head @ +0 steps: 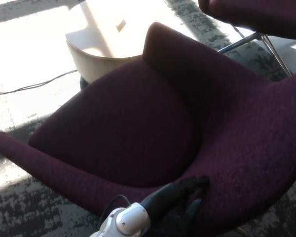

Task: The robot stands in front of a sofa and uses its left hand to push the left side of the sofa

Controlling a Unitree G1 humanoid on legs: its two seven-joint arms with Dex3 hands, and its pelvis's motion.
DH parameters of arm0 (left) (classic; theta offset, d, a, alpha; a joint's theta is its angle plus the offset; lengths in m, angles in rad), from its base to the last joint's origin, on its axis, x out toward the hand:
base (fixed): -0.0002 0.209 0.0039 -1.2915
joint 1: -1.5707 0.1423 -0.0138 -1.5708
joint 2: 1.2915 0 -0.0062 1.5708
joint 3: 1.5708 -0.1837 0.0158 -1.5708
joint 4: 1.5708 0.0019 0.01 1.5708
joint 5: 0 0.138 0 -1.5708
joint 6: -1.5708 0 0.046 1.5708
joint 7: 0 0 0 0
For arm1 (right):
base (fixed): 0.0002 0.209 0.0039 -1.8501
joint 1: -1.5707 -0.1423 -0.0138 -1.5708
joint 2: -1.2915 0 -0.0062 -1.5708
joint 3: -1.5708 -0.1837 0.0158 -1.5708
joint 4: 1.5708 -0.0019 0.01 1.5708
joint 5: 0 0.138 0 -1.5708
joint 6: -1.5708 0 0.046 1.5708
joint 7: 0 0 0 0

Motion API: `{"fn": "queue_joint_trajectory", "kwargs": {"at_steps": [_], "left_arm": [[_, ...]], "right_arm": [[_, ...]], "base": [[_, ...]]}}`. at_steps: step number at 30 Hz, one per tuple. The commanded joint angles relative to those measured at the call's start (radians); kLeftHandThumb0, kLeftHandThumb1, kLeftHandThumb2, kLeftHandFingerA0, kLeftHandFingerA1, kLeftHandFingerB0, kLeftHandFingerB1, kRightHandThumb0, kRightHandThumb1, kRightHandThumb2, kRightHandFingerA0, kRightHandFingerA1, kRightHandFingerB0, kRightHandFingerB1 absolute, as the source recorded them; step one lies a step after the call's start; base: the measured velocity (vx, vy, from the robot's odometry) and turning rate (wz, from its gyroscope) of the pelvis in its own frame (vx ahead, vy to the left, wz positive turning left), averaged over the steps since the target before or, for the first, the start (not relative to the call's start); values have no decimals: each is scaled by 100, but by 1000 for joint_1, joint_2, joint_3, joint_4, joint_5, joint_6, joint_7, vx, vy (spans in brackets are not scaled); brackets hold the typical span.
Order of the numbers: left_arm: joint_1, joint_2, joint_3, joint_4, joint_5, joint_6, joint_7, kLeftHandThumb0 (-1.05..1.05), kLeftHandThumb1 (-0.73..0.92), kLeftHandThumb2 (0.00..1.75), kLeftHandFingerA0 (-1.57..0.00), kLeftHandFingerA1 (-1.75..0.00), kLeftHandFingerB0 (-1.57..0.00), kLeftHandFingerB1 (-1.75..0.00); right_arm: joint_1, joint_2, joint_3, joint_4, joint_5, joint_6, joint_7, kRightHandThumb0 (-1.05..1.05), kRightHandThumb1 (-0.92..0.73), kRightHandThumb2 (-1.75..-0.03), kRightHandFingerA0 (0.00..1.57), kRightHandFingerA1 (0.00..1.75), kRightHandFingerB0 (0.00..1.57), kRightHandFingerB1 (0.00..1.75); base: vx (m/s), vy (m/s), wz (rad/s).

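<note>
A dark purple sofa chair fills the head view, its seat in the middle and its curved back running up the right. My left hand comes in at the bottom behind its white wrist. It lies against the near armrest edge of the sofa. The black fingers are spread apart and hold nothing. My right hand does not show.
A round pale wooden side table stands just beyond the sofa at top left. A second purple chair on metal legs is at top right. A black cable runs over the patterned grey carpet on the left.
</note>
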Motion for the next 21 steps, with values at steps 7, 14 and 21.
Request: {"fn": "queue_joint_trajectory", "kwargs": {"at_steps": [7,14,21], "left_arm": [[45,115,104,-111,-44,113,-91,-102,91,129,0,-9,-11,-18],[38,166,177,-67,-64,35,-101,-98,85,107,-3,-21,0,-12],[21,201,246,-40,-83,9,-107,-93,86,128,-2,-23,-3,-11]], "right_arm": [[3,-10,-6,-2,4,-12,-7,-55,-71,-62,74,56,58,42],[3,-9,-9,-2,6,-9,-6,-55,-70,-62,73,57,58,42],[1,-9,-8,0,3,-15,-10,-54,-70,-61,75,60,59,42]], "base": [[0,0,0],[0,0,0],[0,0,0]]}}
